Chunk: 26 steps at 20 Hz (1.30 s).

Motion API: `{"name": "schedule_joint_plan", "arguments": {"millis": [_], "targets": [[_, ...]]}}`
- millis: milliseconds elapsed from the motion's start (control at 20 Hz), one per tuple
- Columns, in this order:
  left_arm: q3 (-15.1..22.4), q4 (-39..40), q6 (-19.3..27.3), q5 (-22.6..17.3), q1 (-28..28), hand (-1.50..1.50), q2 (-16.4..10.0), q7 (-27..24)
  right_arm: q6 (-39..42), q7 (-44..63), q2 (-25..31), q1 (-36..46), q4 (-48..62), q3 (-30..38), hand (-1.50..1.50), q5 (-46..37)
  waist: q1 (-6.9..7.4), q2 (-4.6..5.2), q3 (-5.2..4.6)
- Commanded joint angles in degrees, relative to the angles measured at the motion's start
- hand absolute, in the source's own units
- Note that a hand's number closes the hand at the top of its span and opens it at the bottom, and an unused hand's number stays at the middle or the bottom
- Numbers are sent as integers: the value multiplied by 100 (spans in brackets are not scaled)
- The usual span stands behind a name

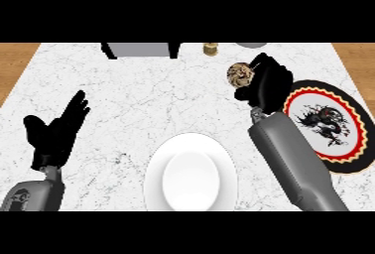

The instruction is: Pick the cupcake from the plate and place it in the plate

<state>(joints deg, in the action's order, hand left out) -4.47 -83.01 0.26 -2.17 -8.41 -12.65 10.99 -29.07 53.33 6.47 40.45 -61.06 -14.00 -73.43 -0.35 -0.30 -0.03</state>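
At the left of the marble counter (pixel 132 84), the left hand (pixel 55 134) rested open, fingers straight and pointing up, holding nothing. The white plate (pixel 157 168) lay near the front edge, in the middle. Beyond it and to the right, the right hand (pixel 267 84) was curled round the cupcake (pixel 239 74), left of the red-and-black patterned plate (pixel 351 126).

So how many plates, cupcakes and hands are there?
Plates: 2, the white plate and the dragon plate
Cupcakes: 1, the cupcake
Hands: 2, the left hand, open, and the right hand, holding the cupcake
Total: 5
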Motion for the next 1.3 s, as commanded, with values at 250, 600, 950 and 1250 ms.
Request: {"name": "schedule_joint_plan", "arguments": {"millis": [250, 600, 950, 1250], "targets": [[103, 219, 163, 216, -137, 0, 197, -85, -356, -200, 744, -1300, -1346, 862, 150, 538, -58, 12, 4], [-140, 341, -182, -1, -195, 0, 28, -133, -605, -1138, 1172, -1727, -782, 1576, 150, 1257, 30, 34, 4], [22, -60, -4, 85, -131, 0, 213, 126, 323, -2564, 1854, -1865, 66, 2146, 150, 2781, 56, 35, 10], [-51, 133, 57, 187, -173, 0, 198, -77, 394, -4117, 1700, -2124, 830, 2639, -150, 3878, 54, 48, 13]]}}
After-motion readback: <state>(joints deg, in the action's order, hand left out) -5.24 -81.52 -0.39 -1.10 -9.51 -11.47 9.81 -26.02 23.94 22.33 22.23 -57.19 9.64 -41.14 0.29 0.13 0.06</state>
